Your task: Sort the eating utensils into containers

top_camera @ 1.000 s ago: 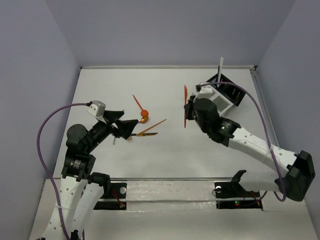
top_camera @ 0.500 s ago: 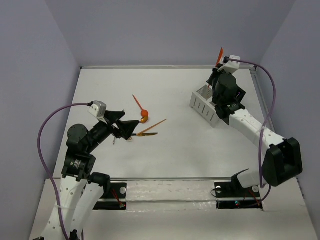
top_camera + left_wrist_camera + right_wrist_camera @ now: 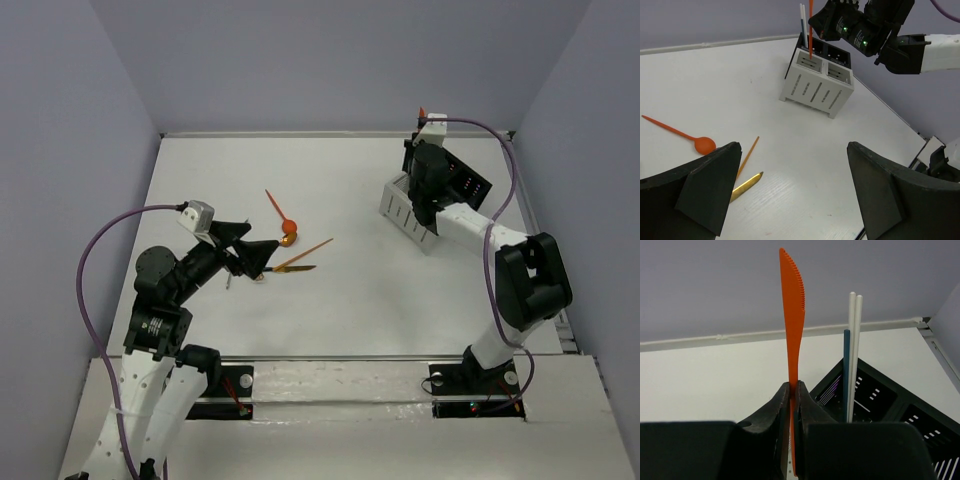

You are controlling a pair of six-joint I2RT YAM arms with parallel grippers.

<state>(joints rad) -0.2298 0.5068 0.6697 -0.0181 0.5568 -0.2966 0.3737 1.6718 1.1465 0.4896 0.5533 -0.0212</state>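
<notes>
The left gripper [image 3: 794, 165] hangs with its jaws spread wide and nothing between them. Ahead of it, toward its left finger, three loose pieces lie on the table: an orange spoon [image 3: 704, 145] farthest left, then a thin orange stick [image 3: 748, 154], and a gold-brown piece [image 3: 746, 184] nearest that finger. All look like light, stiff plastic lying flat, so each would likely skid if nudged. A pinch across the middle of the handle, jaws square to its length, seems the safest hold. The spoon's round bowl would probably rock, so its straight handle is the better place.

Far ahead and to the right, the right gripper [image 3: 792, 390] is pinched tight on an orange knife [image 3: 792, 315], holding the handle with the serrated blade upright above the fingers. The knife's lower end is over or just inside a compartment of the white caddy [image 3: 812, 91]; I cannot tell which. Just right of those fingers sits the black box [image 3: 880, 400], with white sticks [image 3: 855, 350] upright in it. Held on so narrow a grip, the smooth knife could pivot.
</notes>
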